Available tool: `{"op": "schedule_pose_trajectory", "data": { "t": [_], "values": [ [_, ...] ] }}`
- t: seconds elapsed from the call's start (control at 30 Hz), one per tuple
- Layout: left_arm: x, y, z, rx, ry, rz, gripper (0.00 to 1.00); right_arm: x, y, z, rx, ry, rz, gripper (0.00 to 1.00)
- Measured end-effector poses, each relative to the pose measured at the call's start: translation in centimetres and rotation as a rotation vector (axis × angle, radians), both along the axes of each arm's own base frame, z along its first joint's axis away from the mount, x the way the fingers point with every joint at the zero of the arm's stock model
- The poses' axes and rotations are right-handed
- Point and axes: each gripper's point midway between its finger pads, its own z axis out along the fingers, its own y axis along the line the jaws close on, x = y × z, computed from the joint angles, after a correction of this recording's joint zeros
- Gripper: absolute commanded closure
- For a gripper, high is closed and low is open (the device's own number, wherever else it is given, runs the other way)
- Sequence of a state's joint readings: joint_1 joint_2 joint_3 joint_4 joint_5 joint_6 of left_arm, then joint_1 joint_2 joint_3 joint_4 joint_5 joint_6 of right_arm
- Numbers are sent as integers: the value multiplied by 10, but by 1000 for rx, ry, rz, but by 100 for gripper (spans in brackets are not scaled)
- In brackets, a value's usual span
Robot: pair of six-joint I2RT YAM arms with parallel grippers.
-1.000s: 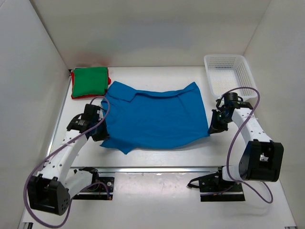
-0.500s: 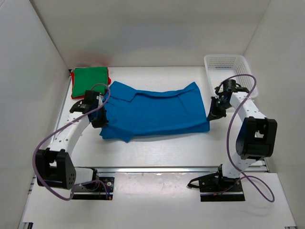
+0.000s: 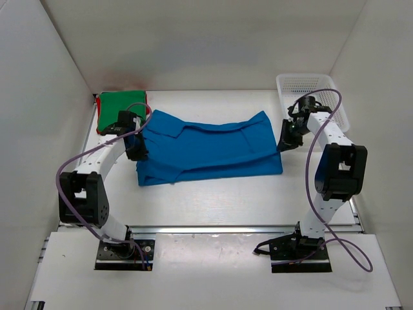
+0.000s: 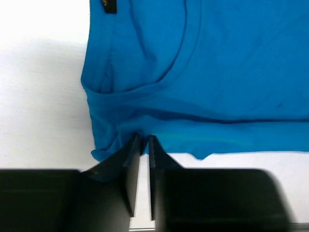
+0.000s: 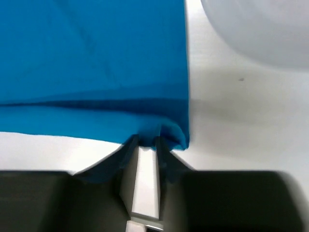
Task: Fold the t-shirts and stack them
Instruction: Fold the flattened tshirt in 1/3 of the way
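Blue t-shirt (image 3: 206, 148): being folded, mid-table (image 3: 213, 197). Left pincer (image 4: 144, 141): clamped on its left edge. Right pincer (image 5: 146, 141): clamped on its right corner. Green t-shirt (image 3: 120, 110): folded, far-left corner.

On my white table (image 3: 213, 197) I see the blue shirt (image 3: 206, 152) across the middle. The green shirt (image 3: 120, 108), over a red edge (image 3: 97, 123), sits far left, the mesh basket (image 3: 303, 77) far right.

Open bench (image 3: 213, 200) runs along the near edge. The blue shirt (image 3: 213, 148) spans the middle; the basket (image 3: 303, 97) crowds the far right corner, the green shirt (image 3: 119, 103) the far left.
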State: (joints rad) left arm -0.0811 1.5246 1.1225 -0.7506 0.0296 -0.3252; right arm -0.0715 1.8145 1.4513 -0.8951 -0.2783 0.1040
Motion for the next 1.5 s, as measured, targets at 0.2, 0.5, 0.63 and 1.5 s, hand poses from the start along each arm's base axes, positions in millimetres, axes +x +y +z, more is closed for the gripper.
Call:
{"op": "schedule_pose_trajectory", "data": {
  "t": [0.2, 0.5, 0.63, 1.5],
  "values": [
    [29, 0, -2, -11, -3, 17, 63, 9, 1, -5, -28, -6, -16, 71],
    [72, 5, 45, -28, -176, 39, 42, 12, 13, 17, -94, -115, -3, 89],
    [39, 3, 18, -21, -100, 27, 78, -7, 27, 15, -86, -128, 28, 86],
    [31, -7, -77, -29, 79, 36, 95, -58, 60, -78, -61, -52, 63, 100]
  ]
}}
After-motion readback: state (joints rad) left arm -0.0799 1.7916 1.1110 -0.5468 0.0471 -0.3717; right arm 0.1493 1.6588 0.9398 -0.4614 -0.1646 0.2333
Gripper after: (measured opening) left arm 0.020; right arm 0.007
